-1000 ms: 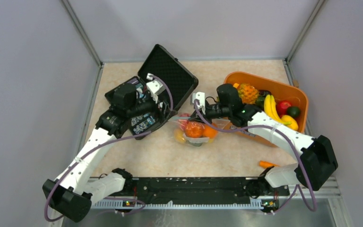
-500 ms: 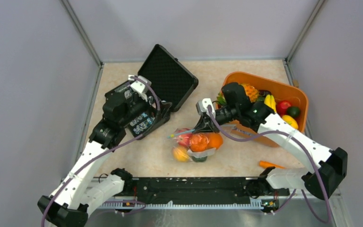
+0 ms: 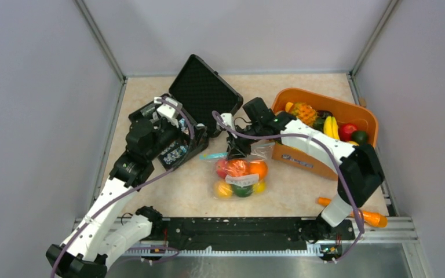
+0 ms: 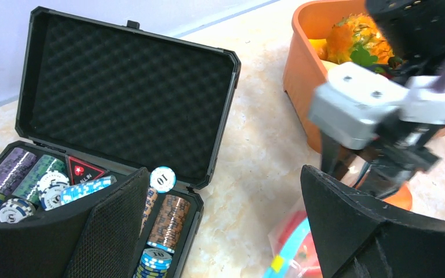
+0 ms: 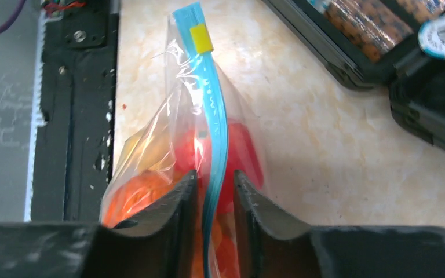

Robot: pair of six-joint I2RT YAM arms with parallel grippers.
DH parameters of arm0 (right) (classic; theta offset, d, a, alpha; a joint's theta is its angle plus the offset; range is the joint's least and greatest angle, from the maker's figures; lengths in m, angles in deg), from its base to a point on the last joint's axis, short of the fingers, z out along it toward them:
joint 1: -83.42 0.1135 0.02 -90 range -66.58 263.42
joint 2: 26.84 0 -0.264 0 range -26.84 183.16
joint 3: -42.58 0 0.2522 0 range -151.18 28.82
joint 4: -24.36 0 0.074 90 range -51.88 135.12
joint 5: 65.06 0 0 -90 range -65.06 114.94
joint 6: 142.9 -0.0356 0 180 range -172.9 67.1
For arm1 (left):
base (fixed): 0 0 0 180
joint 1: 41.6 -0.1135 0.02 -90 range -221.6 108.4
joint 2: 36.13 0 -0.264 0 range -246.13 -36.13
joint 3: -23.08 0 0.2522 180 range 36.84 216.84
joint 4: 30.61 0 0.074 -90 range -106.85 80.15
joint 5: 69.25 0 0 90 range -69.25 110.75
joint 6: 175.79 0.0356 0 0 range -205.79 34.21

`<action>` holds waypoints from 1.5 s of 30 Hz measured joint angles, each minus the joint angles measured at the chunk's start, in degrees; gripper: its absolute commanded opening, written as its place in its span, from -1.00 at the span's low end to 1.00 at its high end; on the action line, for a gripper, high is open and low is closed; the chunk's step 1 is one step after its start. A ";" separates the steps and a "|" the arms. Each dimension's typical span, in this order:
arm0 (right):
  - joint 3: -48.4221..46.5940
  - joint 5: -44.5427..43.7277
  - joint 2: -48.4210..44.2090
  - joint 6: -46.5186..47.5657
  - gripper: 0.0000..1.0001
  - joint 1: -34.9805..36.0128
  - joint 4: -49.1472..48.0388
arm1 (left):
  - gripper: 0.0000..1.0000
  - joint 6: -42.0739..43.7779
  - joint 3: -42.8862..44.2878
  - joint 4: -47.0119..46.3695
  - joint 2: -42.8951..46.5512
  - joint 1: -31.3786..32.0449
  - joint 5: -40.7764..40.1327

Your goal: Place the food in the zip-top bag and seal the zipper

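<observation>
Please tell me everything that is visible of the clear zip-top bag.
The zip-top bag is clear, soft, crinkled plastic with a white label. It lies on the table between the arms, bulging with red, orange, yellow and green toy food. Its teal zipper, with a yellow tab at one end, stands raised on edge; the right pincer is opening around it.

A robot test cell in a lab: plain grey wall panels (image 3: pixel 35 127) in aluminium struts (image 3: pixel 100 41) box in a marble-patterned table (image 3: pixel 255 84), the left arm (image 3: pixel 109 194) and right arm (image 3: pixel 316 143) are bolted to a black rail (image 3: pixel 237 227) at its edge, and the props are toy fruit (image 3: pixel 331 130) and poker chips (image 4: pixel 162 178).
</observation>
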 measured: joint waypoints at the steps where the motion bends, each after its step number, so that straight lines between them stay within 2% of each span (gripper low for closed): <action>1: -0.94 -1.68 1.92 -0.96 -0.20 -0.02 -0.35 | 0.97 0.02 -0.20 -0.02 0.39 0.00 -0.17; 3: -1.53 -4.22 3.13 -2.78 -0.07 -0.02 -1.38 | 0.98 0.02 -0.61 -0.04 1.20 0.00 -0.59; 5: -1.31 -6.40 2.45 -4.24 0.36 -0.02 -2.91 | 0.97 0.04 -1.11 -0.15 2.10 0.00 -1.22; 6: -0.81 -7.52 1.55 -5.07 0.69 -0.02 -4.35 | 0.97 0.04 -1.36 -0.20 2.49 0.00 -1.53; 7: 0.37 -8.72 0.07 -5.90 0.80 -0.02 -6.36 | 0.97 0.04 -1.53 -0.20 2.73 0.00 -1.86; 12: 8.11 -14.62 -11.82 -10.03 0.96 -0.02 -16.46 | 0.97 -0.09 -1.66 -0.24 2.58 0.00 -2.99; 16: 15.65 -23.85 -23.23 -13.14 0.97 0.00 -27.89 | 0.97 -0.79 -1.66 -0.66 1.44 0.00 -3.65; 21: 23.04 -38.05 -33.35 -19.43 0.97 -2.32 -37.13 | 0.97 -3.69 -1.66 -0.70 0.31 0.00 -6.95; 27: 26.80 -47.34 -37.07 -36.61 0.97 -18.99 -37.68 | 0.97 -10.01 1.11 1.60 -5.68 -0.35 -15.96; 31: 26.82 -48.35 -37.42 -43.93 0.98 -26.38 -34.62 | 0.97 -13.81 3.04 4.02 -10.10 -0.72 -21.90; 35: 25.73 -46.01 -37.64 -47.76 0.97 -29.94 -28.83 | 0.97 -18.69 4.70 7.43 -11.91 -0.81 -28.39; 39: 21.70 -44.59 -35.50 -48.48 0.97 -31.74 -22.60 | 0.97 -22.84 5.64 8.46 -11.74 -0.81 -34.42; 45: 21.31 -43.19 -35.45 -49.46 0.97 -31.95 -22.10 | 0.97 -26.38 5.79 9.84 -10.32 -0.81 -44.74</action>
